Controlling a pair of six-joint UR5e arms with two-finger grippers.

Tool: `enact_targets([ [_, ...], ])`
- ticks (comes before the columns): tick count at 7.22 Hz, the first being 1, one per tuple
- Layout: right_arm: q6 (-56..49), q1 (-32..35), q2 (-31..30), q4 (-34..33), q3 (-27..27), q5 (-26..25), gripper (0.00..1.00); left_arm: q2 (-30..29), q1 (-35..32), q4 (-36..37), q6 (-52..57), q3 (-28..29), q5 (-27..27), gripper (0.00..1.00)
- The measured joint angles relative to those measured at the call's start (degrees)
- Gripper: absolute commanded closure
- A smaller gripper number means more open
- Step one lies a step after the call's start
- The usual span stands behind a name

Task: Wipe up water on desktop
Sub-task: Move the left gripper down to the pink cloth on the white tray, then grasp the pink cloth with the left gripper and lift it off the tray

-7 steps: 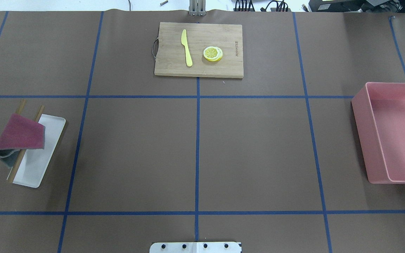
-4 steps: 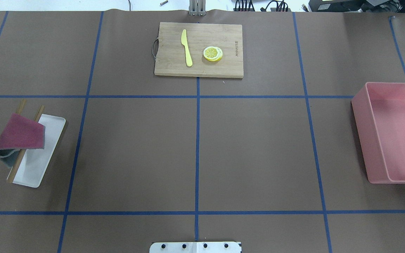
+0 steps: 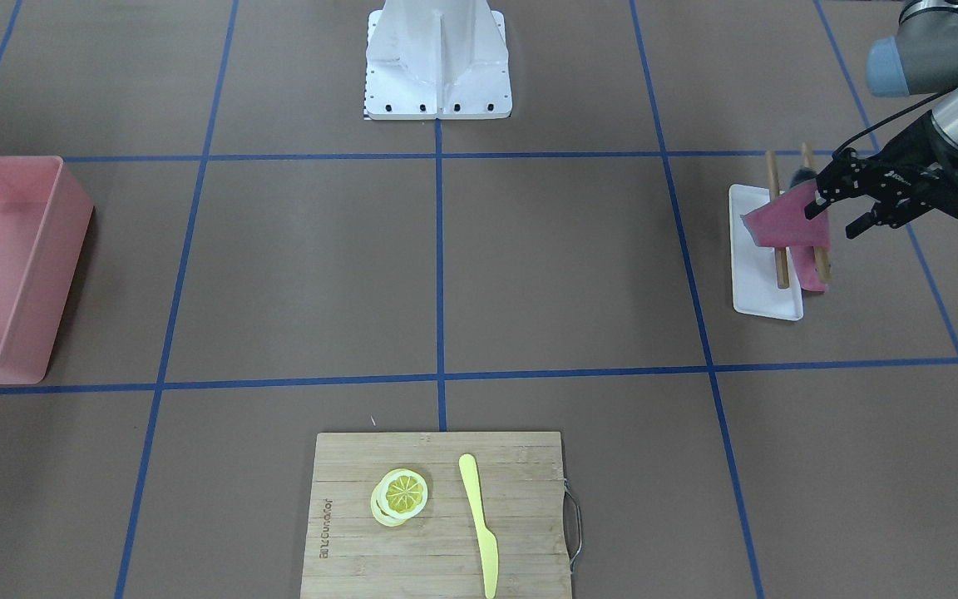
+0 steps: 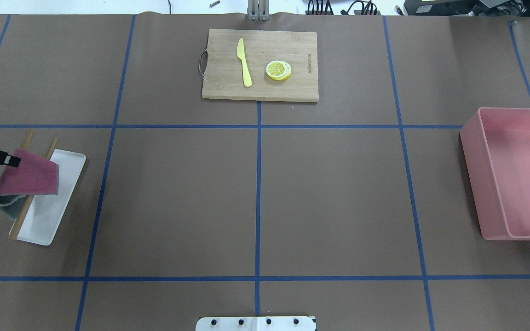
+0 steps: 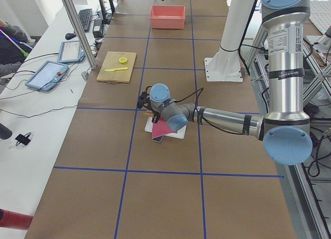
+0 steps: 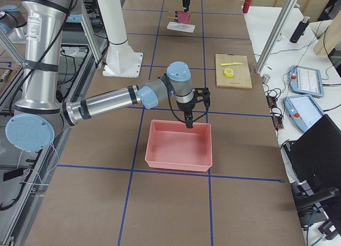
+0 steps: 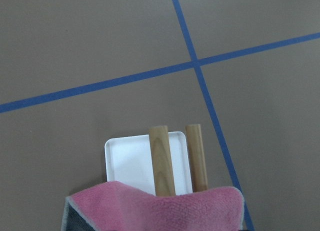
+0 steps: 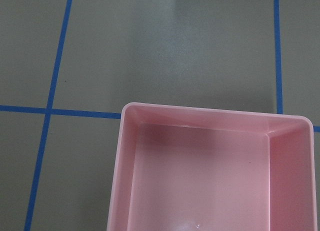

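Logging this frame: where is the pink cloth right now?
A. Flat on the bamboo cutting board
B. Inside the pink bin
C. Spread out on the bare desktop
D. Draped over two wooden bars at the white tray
D: the pink cloth hangs over the two wooden bars, which rise at the edge of the white tray.

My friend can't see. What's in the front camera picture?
The robot's left pincer hovers open by a pink cloth draped over two wooden rods above a white tray, on the desktop. A cutting board holds lemon slices and a yellow knife; a pink bin sits far left.
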Motion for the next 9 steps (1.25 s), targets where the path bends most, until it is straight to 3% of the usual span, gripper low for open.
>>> enact_targets([
  [1,0.0,0.0,0.0,0.0,0.0,0.0,0.0,0.0,0.1,-0.1,-0.1,0.2,0.0,0.94],
  [2,0.0,0.0,0.0,0.0,0.0,0.0,0.0,0.0,0.2,-0.1,-0.1,0.2,0.0,1.0],
  [6,0.0,0.0,0.3,0.0,0.2,0.2,0.0,-0.2,0.0,-0.9,-0.6,-0.4,0.5,1.0],
  [7,0.0,-0.2,0.7,0.7,0.5,0.3,0.0,-0.6,-0.2,-1.1,-3.6,-1.4,0.5,1.0],
  [9,0.6,-1.8,3.0,3.6,0.9,0.2,0.0,-4.9,-0.5,-1.2,-19.8,-3.8,1.2,1.0],
])
